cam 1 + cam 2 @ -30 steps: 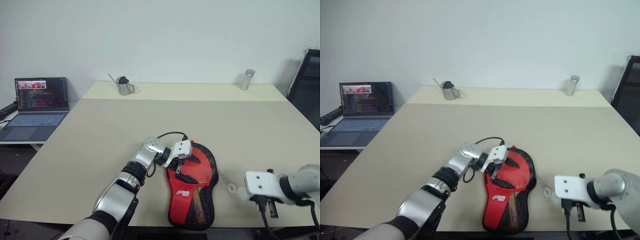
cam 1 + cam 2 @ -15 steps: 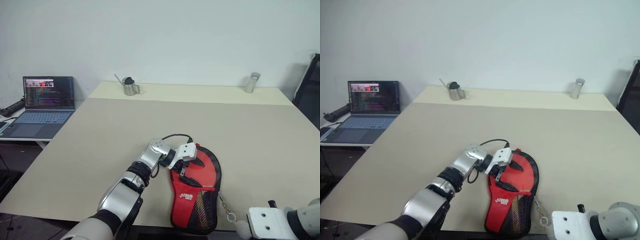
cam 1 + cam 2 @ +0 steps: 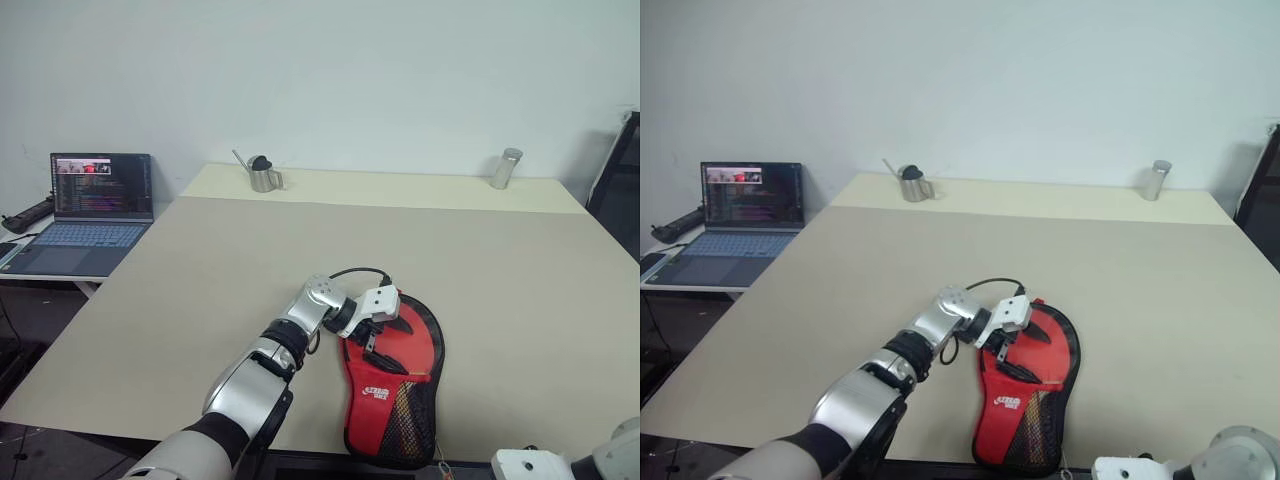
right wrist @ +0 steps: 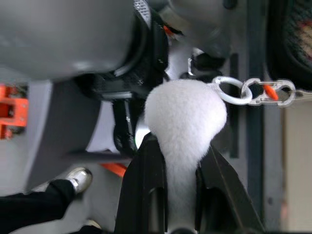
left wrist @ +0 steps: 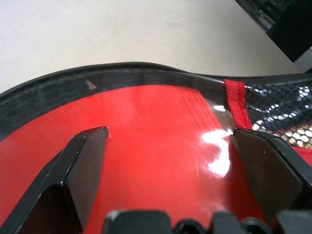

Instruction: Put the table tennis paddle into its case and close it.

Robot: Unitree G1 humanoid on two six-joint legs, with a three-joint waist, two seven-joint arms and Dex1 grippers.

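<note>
Left claw (image 5: 168, 161) spread, pinning case (image 3: 395, 385) on surface (image 3: 300, 250); right claw (image 4: 168, 195) pinching white pompom (image 4: 185, 122), likely drawing the zip.

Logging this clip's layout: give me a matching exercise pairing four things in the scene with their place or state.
Things:
1. left gripper
2. right gripper
3. laptop
4. metal cup

Place or state:
A. open on a side desk to the left of the table
B. shut on a white fluffy pom-pom
C. standing at the table's far edge
D. open over the red case

Pairs: 1-D, 2-B, 3-A, 4-C
</note>
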